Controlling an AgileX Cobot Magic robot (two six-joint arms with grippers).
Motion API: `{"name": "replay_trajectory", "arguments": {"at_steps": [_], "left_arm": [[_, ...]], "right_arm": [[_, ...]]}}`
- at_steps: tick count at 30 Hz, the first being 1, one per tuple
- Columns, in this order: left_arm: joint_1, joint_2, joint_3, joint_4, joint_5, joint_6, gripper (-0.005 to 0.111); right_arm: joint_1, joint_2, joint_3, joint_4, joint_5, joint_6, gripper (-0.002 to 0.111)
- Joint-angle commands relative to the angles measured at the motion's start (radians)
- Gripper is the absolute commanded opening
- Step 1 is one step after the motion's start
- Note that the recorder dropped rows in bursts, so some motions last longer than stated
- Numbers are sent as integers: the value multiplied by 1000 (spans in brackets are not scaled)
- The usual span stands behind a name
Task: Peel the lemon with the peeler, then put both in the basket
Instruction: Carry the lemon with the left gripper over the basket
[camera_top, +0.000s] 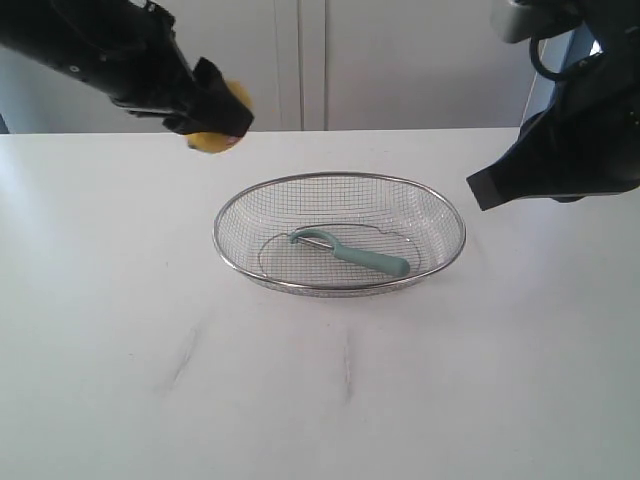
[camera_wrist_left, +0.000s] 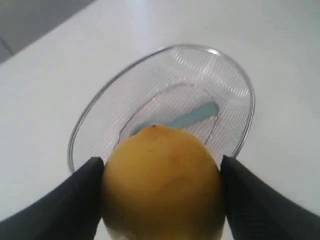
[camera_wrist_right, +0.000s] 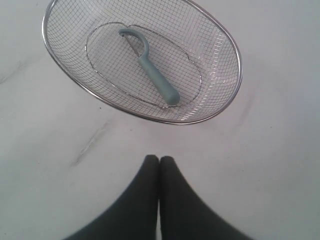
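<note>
Left tool (camera_top: 220, 120) grips lemon (camera_wrist_left: 162, 185) between its fingers, clear of the surface (camera_top: 120, 300), near the basket (camera_top: 340, 177). Peeler (camera_top: 352, 253) lies inside basket. Right tool (camera_wrist_right: 159, 165) closed, empty, raised beside basket.

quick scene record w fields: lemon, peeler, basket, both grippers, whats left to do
lemon: gripped in the left gripper, raised off the table, outside the basket
peeler: lying flat inside the basket
basket: upright on the white table, holds only the peeler
right gripper: shut, empty, hovering over the table beside the basket
left to do: lemon not yet in the basket
</note>
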Motion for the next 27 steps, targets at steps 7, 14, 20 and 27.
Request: {"name": "replay_trajectory", "arguments": {"at_steps": [7,14,20,27], "left_arm": [[27,18,-106,258,309,-202,0],[25,31,-106,187,248,-199,0],[25,76,-106,119,155,-199,0],[25,129,-106,-35,44,-199,0]], "right_arm": [[-5,-9,3,3,4,-7,0],[-5,-9,3,3,4,-7,0],[-5,-9,3,3,4,-7,0],[-5,-9,3,3,4,-7,0]]}}
